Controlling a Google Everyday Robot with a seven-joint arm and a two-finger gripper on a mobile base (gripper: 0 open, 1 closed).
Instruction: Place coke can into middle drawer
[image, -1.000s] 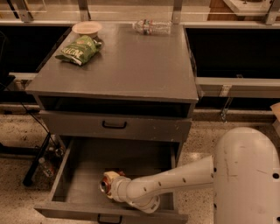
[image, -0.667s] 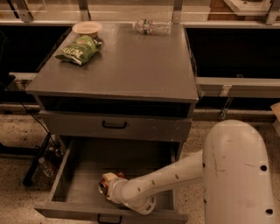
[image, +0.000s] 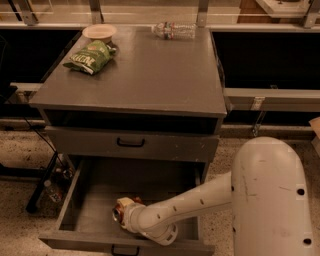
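The middle drawer (image: 75, 192) is pulled wide open below the closed upper drawer (image: 165, 146). My white arm reaches down into it from the right. My gripper (image: 124, 214) is low inside the tray, near its front middle. It is opening around the coke can (image: 119, 211), whose silver top faces left and whose red side shows a little at the top. The can sits just above the drawer floor; I cannot tell if it touches it.
On the cabinet top (image: 150, 80) lie a green chip bag (image: 90, 56), a tan bowl (image: 99, 32) and a clear water bottle (image: 172, 30). My white base (image: 270, 200) stands at the right. Cables and a black leg (image: 42, 185) are at the left on the floor.
My arm's bulk has shifted left and closer to the cabinet. The gripper with the can has stayed low in the drawer.
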